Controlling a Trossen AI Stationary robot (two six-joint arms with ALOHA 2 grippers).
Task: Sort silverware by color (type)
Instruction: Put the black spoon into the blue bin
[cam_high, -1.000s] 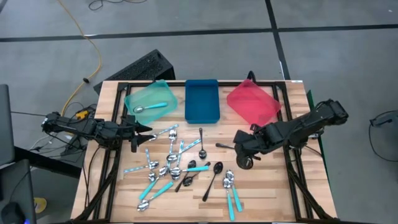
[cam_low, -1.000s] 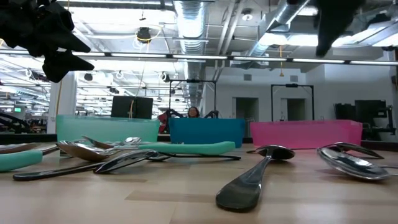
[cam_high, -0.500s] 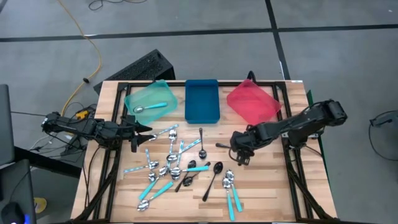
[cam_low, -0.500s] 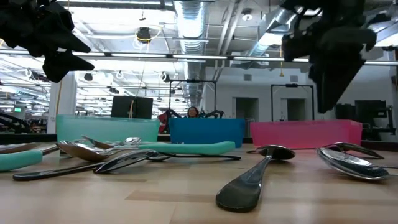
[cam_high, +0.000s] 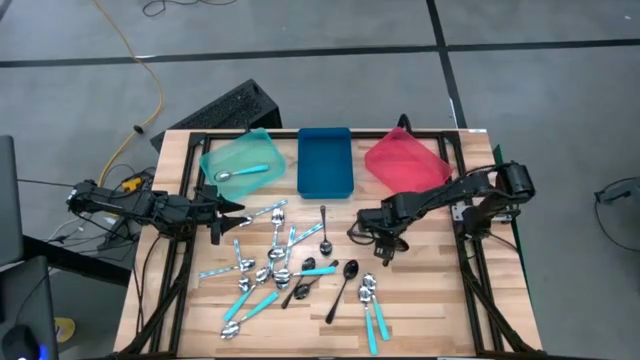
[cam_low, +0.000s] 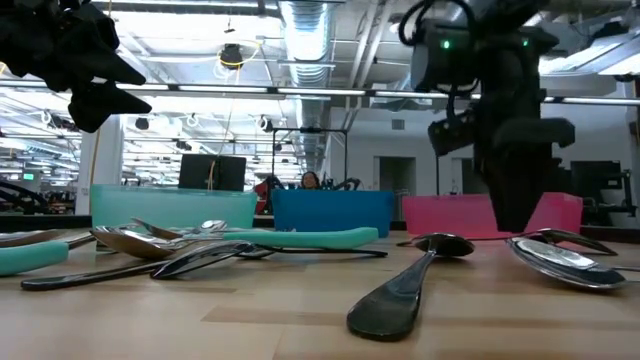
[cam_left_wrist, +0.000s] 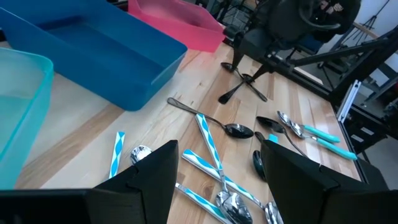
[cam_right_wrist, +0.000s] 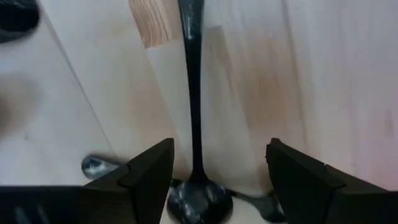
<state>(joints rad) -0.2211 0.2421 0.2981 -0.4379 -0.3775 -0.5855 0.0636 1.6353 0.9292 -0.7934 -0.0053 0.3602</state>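
Black spoon (cam_right_wrist: 193, 106) framed between released right pincer (cam_high: 375, 240) fingers, arm angled down

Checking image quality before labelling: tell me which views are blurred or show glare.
Right wrist view: black spoon and wood smeared, soft. Low view: nearest spoon soft, ceiling lights glare, right gripper a dark silhouette. High and left wrist views: evenly lit, spoons crisp.

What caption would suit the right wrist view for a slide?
Open right gripper poised over a black spoon lying on the wooden table.
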